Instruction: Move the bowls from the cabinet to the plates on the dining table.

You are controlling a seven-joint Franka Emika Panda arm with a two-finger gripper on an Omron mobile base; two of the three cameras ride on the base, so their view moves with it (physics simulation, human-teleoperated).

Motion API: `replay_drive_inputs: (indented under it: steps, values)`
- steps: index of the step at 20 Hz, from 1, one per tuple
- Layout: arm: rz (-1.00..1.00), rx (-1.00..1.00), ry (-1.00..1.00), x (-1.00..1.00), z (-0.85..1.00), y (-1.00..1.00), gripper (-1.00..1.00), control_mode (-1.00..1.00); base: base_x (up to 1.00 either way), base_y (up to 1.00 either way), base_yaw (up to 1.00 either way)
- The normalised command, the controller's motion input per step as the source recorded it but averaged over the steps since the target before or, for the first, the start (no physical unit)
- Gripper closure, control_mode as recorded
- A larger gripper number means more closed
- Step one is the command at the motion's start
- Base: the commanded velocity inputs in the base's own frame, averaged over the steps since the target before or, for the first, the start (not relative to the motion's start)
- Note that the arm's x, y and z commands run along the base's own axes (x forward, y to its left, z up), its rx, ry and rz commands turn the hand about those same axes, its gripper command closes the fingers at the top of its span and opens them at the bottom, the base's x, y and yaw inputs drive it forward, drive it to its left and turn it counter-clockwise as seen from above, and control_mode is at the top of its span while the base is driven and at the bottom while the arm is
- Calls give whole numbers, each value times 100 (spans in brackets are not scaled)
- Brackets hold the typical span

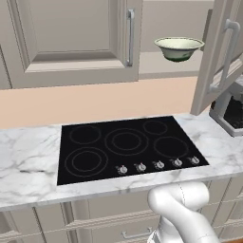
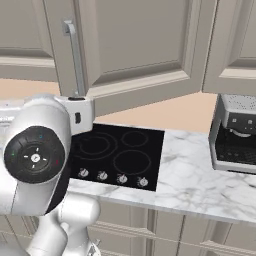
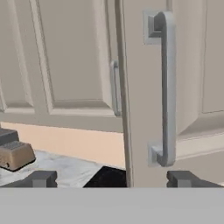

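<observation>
- Fingers [image 3: 112,179] spread wide, empty, facing open cabinet door [image 3: 144,109], just by its bar handle [image 3: 166,87].
- Cream-green bowl [image 1: 179,48] sits on cabinet shelf [image 1: 161,64], above cooktop [image 1: 128,147] desk.
- Advise: clear door edge, approach bowl rim level, grip one wall.

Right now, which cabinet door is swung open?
The right door of the cabinet holding the cream-green bowl: it angles out over the counter, bar handle edge-on. The left door sits flush and shut.
</observation>
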Motion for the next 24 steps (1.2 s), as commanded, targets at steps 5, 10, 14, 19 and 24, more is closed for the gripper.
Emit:
replay_drive_inputs:
  steps: [5,10,14,19,24]
  values:
    - [16,-25,8,-85,-17,67,-100,-100,0,0,0]
    - [15,-30,8,-90,-29,61,-100,-100,0,0,0]
    - [5,-37,2,-58,-23,49,-100,-100,0,0,0]
    - [-8,-32,-8,-10,-7,36,-100,-100,0,0,0]
    - [-18,-28,-7,24,-9,24,-100,-100,0,0,0]
